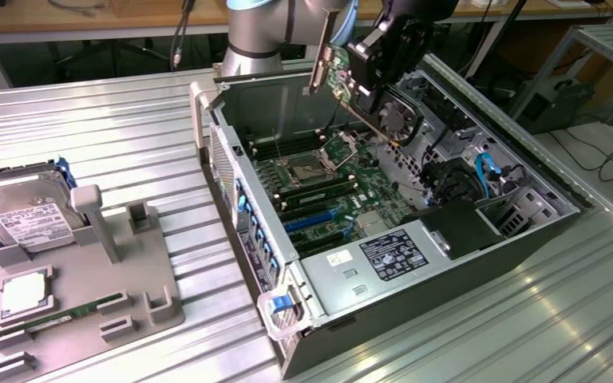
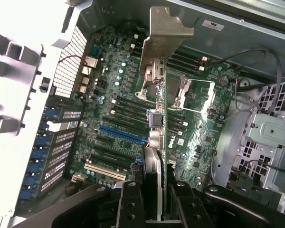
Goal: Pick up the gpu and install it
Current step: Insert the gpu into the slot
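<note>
An open computer case (image 1: 269, 92) lies on its side on a ribbed metal table (image 1: 115, 128). Inside it, a green motherboard (image 1: 334, 179) covers the floor, with a square processor socket (image 1: 312, 167), memory sticks standing in their slots, and blue expansion slots (image 2: 121, 135) beside a white one. A metal box with a black label (image 1: 392, 255) fills the near end of the case, and a blue cable (image 1: 488, 171) loops along the wall at the exterior view's right.

The robot arm reaches down from the far side of the table. Its gripper (image 1: 376, 80) hangs over the far end of the case, fingers (image 2: 128, 204) clamped on either side of the gpu (image 1: 397, 118). The gpu is held in the air, tilted, above the motherboard and clear of the slots. Its round black fan faces the exterior camera and its silver bracket (image 2: 164, 38) points away from the gripper. In the wrist view the card appears edge-on.

At the exterior view's left, well apart from the case, a grey fixture tray (image 1: 125, 271) holds a hard drive (image 1: 19, 215), a processor chip (image 1: 25, 291) and a narrow memory stick (image 1: 61, 317).
</note>
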`<act>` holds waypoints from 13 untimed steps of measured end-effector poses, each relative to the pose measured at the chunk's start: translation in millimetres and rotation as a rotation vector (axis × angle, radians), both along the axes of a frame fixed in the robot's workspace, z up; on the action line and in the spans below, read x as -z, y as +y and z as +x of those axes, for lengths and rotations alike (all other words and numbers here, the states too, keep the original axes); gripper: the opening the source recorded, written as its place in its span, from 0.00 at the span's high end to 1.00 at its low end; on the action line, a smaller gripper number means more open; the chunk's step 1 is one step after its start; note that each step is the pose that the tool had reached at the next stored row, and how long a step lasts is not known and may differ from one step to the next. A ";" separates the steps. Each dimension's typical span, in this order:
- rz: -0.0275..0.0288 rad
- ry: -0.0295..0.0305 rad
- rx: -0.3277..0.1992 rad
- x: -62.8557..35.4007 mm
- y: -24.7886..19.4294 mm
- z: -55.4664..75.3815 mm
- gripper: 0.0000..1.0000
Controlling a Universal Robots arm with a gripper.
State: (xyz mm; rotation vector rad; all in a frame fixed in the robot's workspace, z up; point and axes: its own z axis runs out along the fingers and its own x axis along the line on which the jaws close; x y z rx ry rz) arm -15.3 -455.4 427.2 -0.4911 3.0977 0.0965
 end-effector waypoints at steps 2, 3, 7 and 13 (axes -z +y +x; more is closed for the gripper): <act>0.0004 0.0000 -0.015 0.0 0.0 0.0 0.72; 0.0004 0.0000 -0.021 0.0 -0.1 0.0 0.72; 0.0009 0.0001 -0.051 0.0 -0.1 0.0 0.72; 0.0034 0.0000 -0.093 0.0 -0.1 0.0 0.72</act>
